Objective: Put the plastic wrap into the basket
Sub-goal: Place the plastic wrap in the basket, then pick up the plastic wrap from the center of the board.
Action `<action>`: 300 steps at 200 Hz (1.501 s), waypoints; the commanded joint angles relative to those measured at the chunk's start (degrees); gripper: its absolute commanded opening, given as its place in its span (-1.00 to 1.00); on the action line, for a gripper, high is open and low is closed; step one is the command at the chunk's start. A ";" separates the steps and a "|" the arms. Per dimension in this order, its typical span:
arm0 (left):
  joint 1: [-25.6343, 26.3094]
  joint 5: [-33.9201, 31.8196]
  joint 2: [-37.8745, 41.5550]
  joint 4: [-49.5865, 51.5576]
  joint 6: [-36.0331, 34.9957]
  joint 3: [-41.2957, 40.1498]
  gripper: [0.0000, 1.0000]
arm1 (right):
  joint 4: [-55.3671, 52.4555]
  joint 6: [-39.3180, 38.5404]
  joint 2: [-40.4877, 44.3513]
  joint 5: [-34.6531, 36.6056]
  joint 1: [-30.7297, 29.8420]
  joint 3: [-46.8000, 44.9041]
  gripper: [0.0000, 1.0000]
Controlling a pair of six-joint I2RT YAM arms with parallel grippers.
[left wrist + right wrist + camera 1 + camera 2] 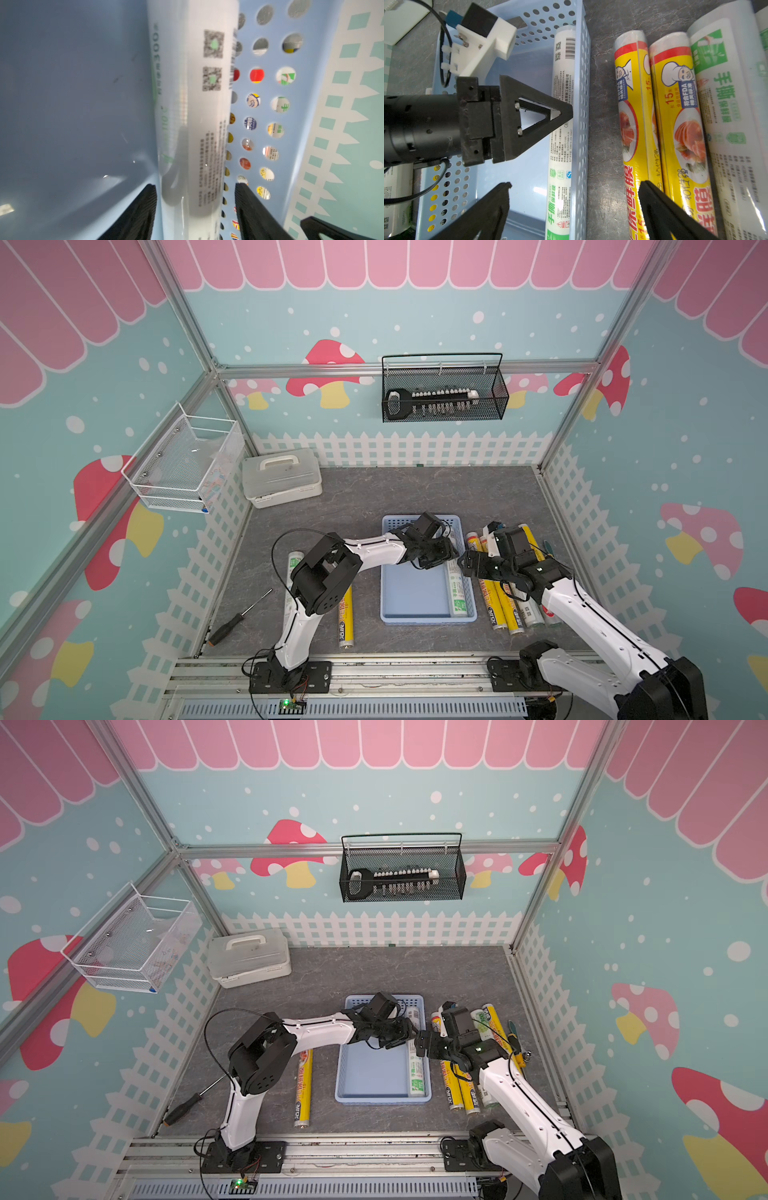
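Note:
The light blue basket sits mid-table. One white green-labelled plastic wrap roll lies inside it along the right wall. My left gripper is down in the basket. It is open, with a gap between the roll and each finger. My right gripper hangs open and empty over that wall. Yellow rolls and a white roll lie right of the basket.
Left of the basket lie a yellow roll and a white roll, partly under the left arm. A screwdriver lies front left. A white lidded box stands back left. A black wire basket and a white one hang on the walls.

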State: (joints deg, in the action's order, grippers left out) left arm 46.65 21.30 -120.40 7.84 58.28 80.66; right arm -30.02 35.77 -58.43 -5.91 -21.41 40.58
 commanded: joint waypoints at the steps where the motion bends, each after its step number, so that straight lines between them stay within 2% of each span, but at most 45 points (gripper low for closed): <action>1: 0.37 1.25 3.25 -2.53 0.85 -0.75 0.24 | -0.39 0.80 1.20 0.57 0.14 -0.73 0.98; 51: 0.28 -0.79 7.57 -2.61 0.45 -3.47 0.27 | -1.33 0.96 2.74 0.29 0.14 0.66 0.98; 96: 0.10 -4.65 13.52 1.22 -4.17 -5.66 0.28 | -0.37 0.18 6.68 -2.76 0.14 2.51 0.98; 147: -1.33 -16.26 25.88 8.13 -13.02 -10.16 0.27 | 8.39 1.78 6.13 -13.00 -0.21 2.66 0.97; 176: -3.71 -25.98 35.87 9.35 -17.53 -17.56 0.18 | 10.29 1.02 2.72 -13.11 -2.99 5.07 0.96; 196: -7.82 -29.84 41.41 9.33 -17.90 -24.44 0.20 | 8.21 -0.90 -0.98 -11.68 -6.64 9.21 0.95; 217: -13.59 -29.23 46.89 10.23 -18.19 -29.72 0.21 | 7.47 -3.92 -5.02 -7.62 -12.15 12.78 0.95; 231: -17.56 -29.28 51.67 12.98 -18.86 -32.55 0.25 | 8.09 -4.61 -8.87 -7.31 -14.58 14.91 0.95; 262: -27.04 -31.97 61.93 19.92 -20.81 -38.33 0.46 | 8.04 -7.28 -17.08 -4.89 -21.03 21.32 0.94; 300: -36.14 -35.17 69.57 29.40 -19.33 -42.58 0.63 | 7.69 -10.83 -26.31 -3.81 -28.00 29.01 0.94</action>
State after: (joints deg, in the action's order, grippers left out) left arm 14.37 -10.63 -54.08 28.80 38.76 40.69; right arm -22.26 28.60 -80.71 -11.16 -46.15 65.10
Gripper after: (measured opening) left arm 0.788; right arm 0.970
